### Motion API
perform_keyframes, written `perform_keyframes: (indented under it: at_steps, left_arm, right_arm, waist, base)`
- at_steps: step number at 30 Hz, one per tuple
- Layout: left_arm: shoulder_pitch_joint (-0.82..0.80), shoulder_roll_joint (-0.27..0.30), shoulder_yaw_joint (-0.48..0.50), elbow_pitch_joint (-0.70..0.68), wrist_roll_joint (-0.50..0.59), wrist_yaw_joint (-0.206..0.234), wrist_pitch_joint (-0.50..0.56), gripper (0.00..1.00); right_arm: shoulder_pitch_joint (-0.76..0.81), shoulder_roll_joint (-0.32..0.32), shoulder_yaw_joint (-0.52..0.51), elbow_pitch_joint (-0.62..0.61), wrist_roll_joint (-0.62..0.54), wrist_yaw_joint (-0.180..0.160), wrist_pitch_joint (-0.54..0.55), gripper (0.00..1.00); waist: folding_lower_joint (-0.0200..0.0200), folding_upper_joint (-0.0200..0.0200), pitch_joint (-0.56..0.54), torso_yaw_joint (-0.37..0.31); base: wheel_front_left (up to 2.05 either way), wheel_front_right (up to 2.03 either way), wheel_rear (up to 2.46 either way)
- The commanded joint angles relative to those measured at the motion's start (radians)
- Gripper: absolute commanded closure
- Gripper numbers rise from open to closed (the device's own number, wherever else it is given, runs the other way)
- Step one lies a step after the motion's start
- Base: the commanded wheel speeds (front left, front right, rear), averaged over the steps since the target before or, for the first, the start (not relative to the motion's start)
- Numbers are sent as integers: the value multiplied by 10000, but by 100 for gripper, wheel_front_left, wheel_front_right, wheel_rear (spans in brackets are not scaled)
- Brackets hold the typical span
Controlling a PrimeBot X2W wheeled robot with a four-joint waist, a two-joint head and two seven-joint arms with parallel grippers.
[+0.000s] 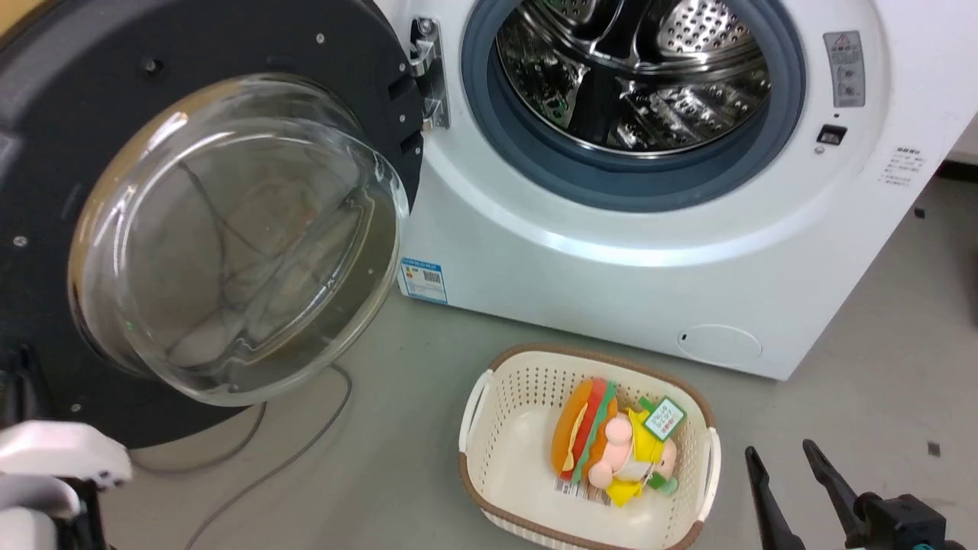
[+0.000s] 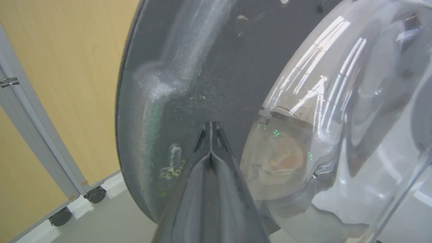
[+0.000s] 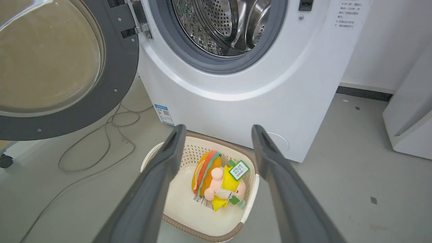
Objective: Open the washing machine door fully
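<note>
We see the washing machine door (image 1: 229, 237) swung wide to the left of the washing machine (image 1: 611, 252). It hangs from the hinge (image 1: 428, 72) at the left of the opening, with its clear glass bowl bulging toward us and its dark ring around that. The steel drum (image 1: 634, 69) lies open to view inside the grey rubber gasket (image 1: 535, 160).

Our left gripper (image 2: 211, 126) has its fingers pressed tight together with nothing between them. Their tips sit at the door's dark inner face, just left of the glass bowl; whether they touch it we cannot tell.

Our right gripper (image 1: 781, 449) hangs near us at the right with its fingers spread apart and empty, above the grey floor (image 1: 879, 367) and well apart from the door.

On the floor just in front of the machine stands a cream basket (image 1: 588, 355) with a brown rim, and in it lies a plush toy (image 1: 611, 451). A thin cable (image 1: 290, 458) trails over the floor below the door. Low on the machine's front are a blue label (image 1: 424, 280) at the left and a round flap (image 1: 718, 344) at the right.
</note>
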State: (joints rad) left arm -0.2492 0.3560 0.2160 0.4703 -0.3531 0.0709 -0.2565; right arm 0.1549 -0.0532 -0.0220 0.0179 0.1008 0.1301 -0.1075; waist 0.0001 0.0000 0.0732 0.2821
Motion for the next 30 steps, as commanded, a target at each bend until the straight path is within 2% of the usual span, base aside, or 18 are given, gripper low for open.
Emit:
perform_keyframes:
  at_steps: [1,6,7,8,9,10,18,24,30]
  left_arm:
    - [223,-119,60,-128,122,-48,-52,100]
    - [1279,-857,195,-1195,709,-90,-52,98]
    - [1531,-1058,168,-1481,824,-50,-52,74]
    - [1768,-1241,139,-1741,905,-33,-52,54]
    - [1995,-1415,105,-2000,977,-18,-52,17]
    - [2240,-1586,54,-2215,1028,-21,-52,0]
    - [3728,-2549,-814,-3716,1669,146,-52,0]
    - [4199,-2793,-1704,-4390,2062,157,-53,0]
    - [4229,-2919,-2696,-4461,2263,71,48,0]
  right_arm:
    - [-128,30,-15,30,107,6,-38,0]
    - [-52,30,-8,224,249,6,-133,0]
    - [-33,30,-5,240,269,6,-155,0]
    - [-22,30,1,252,277,6,-170,0]
    - [-13,30,3,263,282,6,-184,0]
    - [-12,30,24,281,280,6,-196,0]
    - [46,30,123,311,263,6,-231,0]
    - [51,30,134,187,121,6,-177,0]
    - [89,30,86,-84,12,6,-191,0]
  waist:
    - [-1,0,-109,9]
    - [-1,0,-482,-44]
    - [-1,0,-517,-53]
    - [-1,0,-549,-71]
    - [-1,0,-579,-94]
    - [-1,0,-618,-149]
    - [-1,0,-848,-574]
    - [-1,0,-985,-1048]
    - [-1,0,-1086,-1570]
  base:
    - [0,0,0]
    - [0,0,0]
    - [0,0,0]
    - [0,0,0]
    - [0,0,0]
    - [0,0,0]
    - [0,0,0]
    - [0,0,0]
    - [0,0,0]
